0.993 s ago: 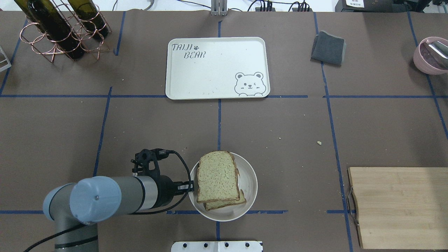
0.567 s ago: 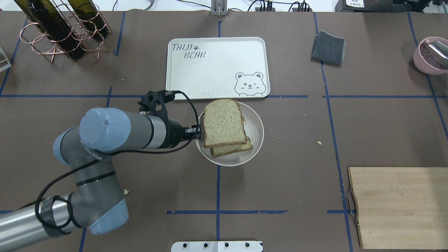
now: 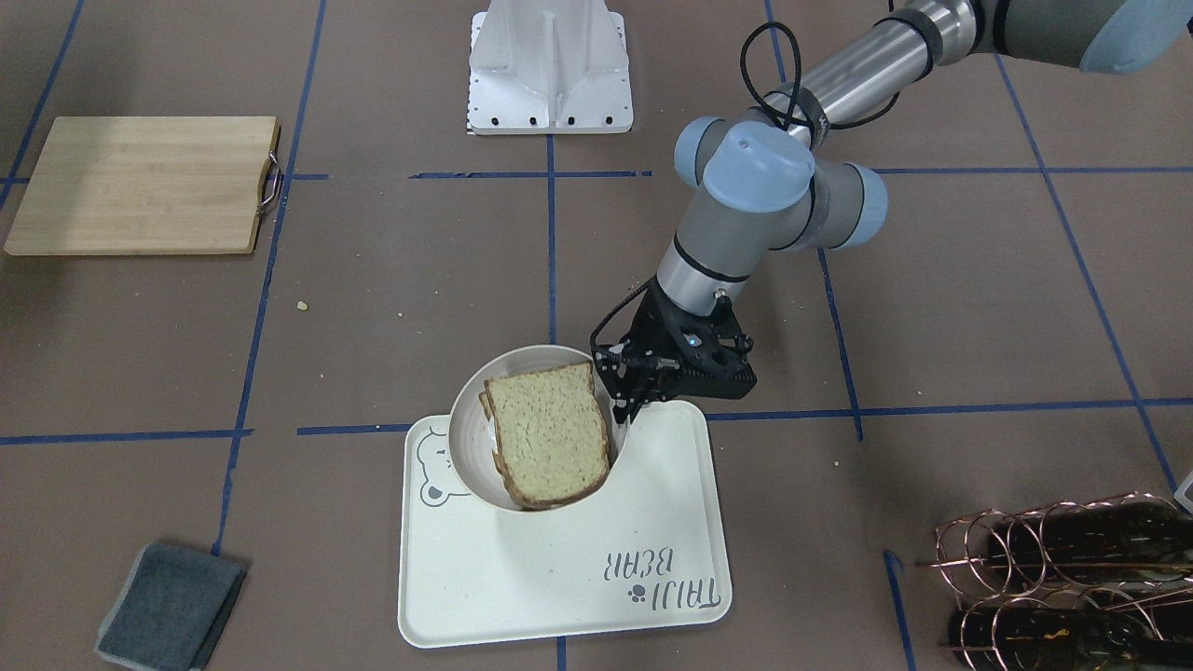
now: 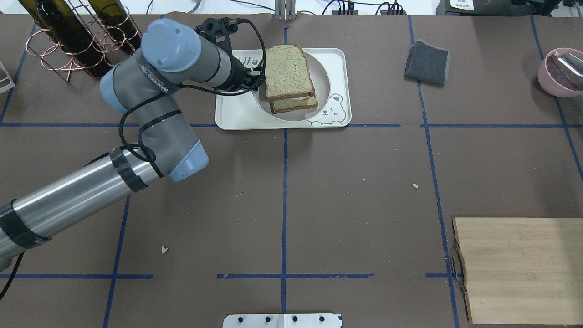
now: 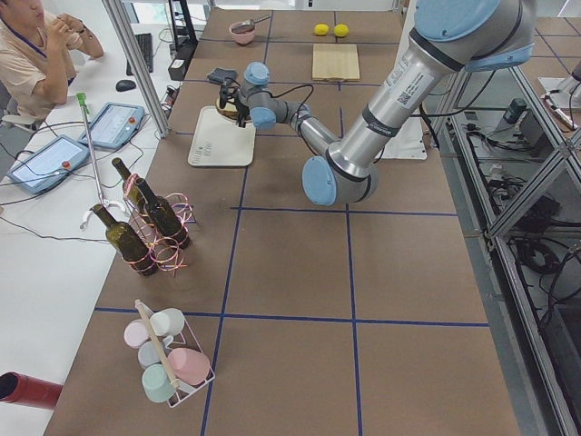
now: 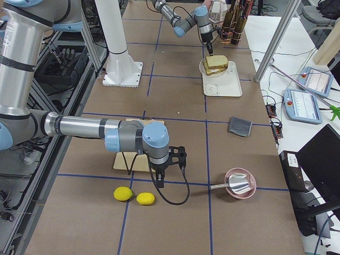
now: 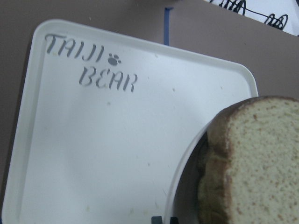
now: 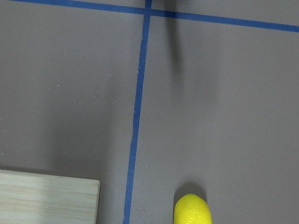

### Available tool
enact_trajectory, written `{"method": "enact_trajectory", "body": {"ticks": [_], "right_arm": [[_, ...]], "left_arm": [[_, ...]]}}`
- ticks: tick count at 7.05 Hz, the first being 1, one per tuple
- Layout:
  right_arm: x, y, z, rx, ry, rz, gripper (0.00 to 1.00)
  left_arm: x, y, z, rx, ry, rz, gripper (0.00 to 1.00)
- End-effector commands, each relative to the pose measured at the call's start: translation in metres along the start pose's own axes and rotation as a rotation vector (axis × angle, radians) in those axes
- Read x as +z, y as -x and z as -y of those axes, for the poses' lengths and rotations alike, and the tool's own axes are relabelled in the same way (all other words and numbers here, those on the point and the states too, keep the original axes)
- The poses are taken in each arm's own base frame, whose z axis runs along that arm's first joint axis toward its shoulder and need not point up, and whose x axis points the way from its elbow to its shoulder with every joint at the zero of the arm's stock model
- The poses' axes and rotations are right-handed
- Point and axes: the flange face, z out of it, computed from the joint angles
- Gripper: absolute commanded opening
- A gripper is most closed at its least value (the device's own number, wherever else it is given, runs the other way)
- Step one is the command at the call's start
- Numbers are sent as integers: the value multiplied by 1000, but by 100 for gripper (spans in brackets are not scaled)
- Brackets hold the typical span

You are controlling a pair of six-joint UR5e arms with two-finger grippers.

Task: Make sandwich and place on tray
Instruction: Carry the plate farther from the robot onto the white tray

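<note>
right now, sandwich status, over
Left gripper shut on bowl rim; right gripper open. Sandwich in bowl over tray, apparently not set down. Bottle rack near left arm.

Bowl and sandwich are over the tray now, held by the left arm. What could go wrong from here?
1. The left tool pinches the bowl at one rim spot only; the loaded bowl may tilt or slip.
2. The sandwich has its top slice offset from the lower one, so a jolt at set-down could slide it off.
3. In the front view the bowl overlaps the tray edge by the bear drawing; released there, it might land on the rim.
</note>
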Motion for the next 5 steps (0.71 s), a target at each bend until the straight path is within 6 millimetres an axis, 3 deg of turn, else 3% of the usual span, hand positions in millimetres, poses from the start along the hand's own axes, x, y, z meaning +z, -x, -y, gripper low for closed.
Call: {"method": "enact_trajectory", "body": {"ticks": [1, 3, 4, 5], "right_arm": [[0, 0, 1, -1, -1, -1, 100], [1, -1, 0, 1, 1, -1, 100], [0, 0, 0, 0, 0, -1, 100], [0, 0, 0, 0, 0, -1, 100]], "left_arm": [[62, 22, 33, 15, -14, 23, 0], [69, 22, 31, 44, -10, 30, 0], [69, 23, 31, 66, -9, 32, 25], [70, 24, 29, 70, -7, 33, 66]]}}
